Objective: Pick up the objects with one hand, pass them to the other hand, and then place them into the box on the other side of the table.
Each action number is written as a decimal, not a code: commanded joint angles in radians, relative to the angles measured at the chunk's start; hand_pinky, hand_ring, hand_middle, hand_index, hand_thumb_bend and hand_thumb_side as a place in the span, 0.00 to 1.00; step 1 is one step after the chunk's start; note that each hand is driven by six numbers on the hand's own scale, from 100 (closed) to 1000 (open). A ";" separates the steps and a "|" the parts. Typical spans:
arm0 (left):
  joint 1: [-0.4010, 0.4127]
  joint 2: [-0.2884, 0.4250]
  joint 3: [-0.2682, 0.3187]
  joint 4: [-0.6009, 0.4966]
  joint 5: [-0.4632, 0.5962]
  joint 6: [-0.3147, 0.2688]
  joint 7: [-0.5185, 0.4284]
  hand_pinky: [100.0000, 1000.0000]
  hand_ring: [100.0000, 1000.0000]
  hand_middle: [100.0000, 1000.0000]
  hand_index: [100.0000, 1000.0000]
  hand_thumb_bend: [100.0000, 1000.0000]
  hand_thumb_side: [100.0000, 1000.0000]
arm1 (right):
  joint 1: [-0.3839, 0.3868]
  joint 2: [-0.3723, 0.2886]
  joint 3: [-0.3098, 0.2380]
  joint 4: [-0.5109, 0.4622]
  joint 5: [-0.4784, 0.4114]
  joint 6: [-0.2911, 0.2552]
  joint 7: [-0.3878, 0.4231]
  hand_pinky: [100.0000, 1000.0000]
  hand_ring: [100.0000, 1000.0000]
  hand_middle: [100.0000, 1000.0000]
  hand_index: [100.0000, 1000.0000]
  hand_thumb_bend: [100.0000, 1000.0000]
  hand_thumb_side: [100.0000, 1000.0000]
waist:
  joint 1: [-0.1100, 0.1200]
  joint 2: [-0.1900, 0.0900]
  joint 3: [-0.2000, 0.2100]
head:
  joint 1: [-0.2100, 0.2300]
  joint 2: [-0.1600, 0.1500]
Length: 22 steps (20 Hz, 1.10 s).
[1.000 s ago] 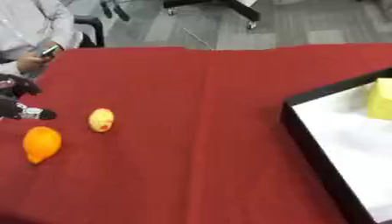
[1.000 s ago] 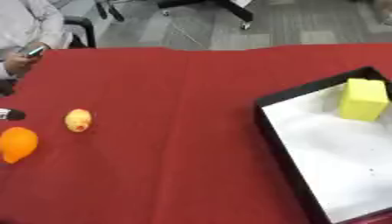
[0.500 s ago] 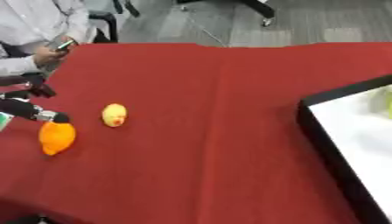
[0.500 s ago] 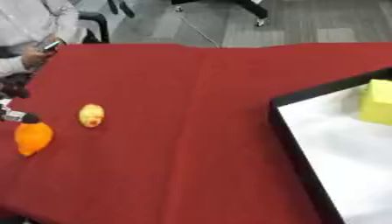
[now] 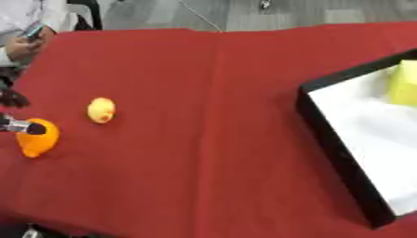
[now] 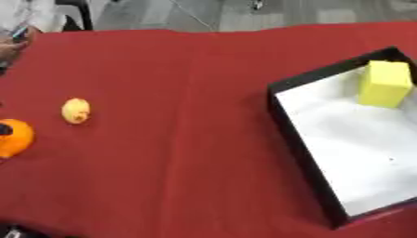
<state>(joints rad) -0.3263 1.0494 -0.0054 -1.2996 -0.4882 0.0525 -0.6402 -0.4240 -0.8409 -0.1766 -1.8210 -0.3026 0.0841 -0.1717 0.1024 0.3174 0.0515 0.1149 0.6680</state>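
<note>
at the left edge of the frame, about halfway down, the left hand (image 5: pixel 15 124) pokes in from the side. only a silver finger with a black tip shows clearly, and that tip hovers above the orange fruit (image 5: pixel 36 139). a dark bit of the hand sits just above it by the edge. i cannot tell whether the fingers are spread or curled, since most of the hand is cut off. the right hand does not show in either view.

the orange fruit lies on the red cloth (image 5: pixel 204 139) at the far left, a little below the middle. just to its right and slightly higher lies a small yellow fruit (image 5: pixel 101 110) with a reddish spot on it; the two are near each other but apart.

over on the right side of the frame sits the box (image 6: pixel 286 125), black-walled with a white floor, set askew so one corner points toward the upper right. a yellow block (image 6: pixel 384 83) stands inside it, in the upper corner, close to the far wall. the rest of the white floor is bare apart from a tiny dark speck.

the cloth covers the table from the top edge down, with a faint crease running from the top middle downward. grey floor shows beyond the far edge.
</note>
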 commanded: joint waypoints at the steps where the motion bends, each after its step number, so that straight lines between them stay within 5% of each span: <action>1: 0.003 0.055 0.025 0.001 -0.009 0.004 -0.001 0.86 0.89 0.80 0.87 0.90 0.75 | -0.006 -0.023 -0.014 -0.006 0.008 0.000 0.001 0.81 0.85 0.81 0.79 0.59 0.25 | 0.014 -0.002 0.002 | -0.012 0.013; 6: 0.000 0.044 0.012 0.007 -0.049 0.021 0.012 0.85 0.88 0.79 0.86 0.93 0.73 | -0.009 -0.017 -0.015 -0.004 0.005 0.000 0.006 0.81 0.85 0.81 0.79 0.59 0.25 | 0.015 0.000 0.000 | -0.002 0.003; 22: -0.010 -0.026 -0.054 -0.004 -0.067 0.061 0.060 0.82 0.84 0.74 0.76 0.79 0.69 | -0.001 -0.002 -0.030 0.000 -0.004 -0.003 0.003 0.82 0.86 0.81 0.79 0.59 0.25 | 0.007 0.001 -0.004 | 0.097 -0.069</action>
<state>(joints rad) -0.3271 0.9940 -0.0638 -1.2916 -0.5550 0.1123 -0.5821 -0.4189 -0.8228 -0.1900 -1.8173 -0.3041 0.0825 -0.1671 0.1063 0.3205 0.0460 0.2016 0.6133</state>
